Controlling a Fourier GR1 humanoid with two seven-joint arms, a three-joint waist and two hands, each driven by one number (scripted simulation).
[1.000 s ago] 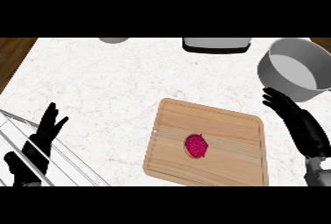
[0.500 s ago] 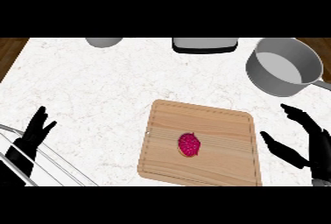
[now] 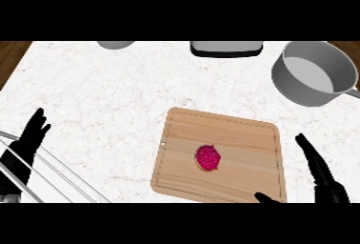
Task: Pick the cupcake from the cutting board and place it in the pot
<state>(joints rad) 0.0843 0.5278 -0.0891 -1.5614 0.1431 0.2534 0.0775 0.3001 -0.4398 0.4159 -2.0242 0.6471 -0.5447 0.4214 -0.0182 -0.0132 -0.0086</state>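
A cupcake with pink-red frosting (image 3: 207, 157) lies near the middle of the wooden cutting board (image 3: 239, 133). The grey pot (image 3: 316, 74) stands at the counter's far right, its handle running off the right edge. My right hand (image 3: 318, 170) is open at the lower right, fingers straight beside the board's right edge, thumb tip near the board's front corner. It is apart from the cupcake. My left hand (image 3: 26, 143) rests open at the left edge, fingers up, holding nothing.
A wire rack (image 3: 49, 174) crosses the lower left corner by my left hand. A dark appliance (image 3: 225, 46) and a grey bowl (image 3: 116, 44) sit at the counter's back edge. Bare marble counter (image 3: 105, 95) spreads left of the board.
The view has barely shifted, so board and pot sit about as high in the picture. My right hand has dropped from beside the pot to the board's right edge. My left hand shifted a little further left.
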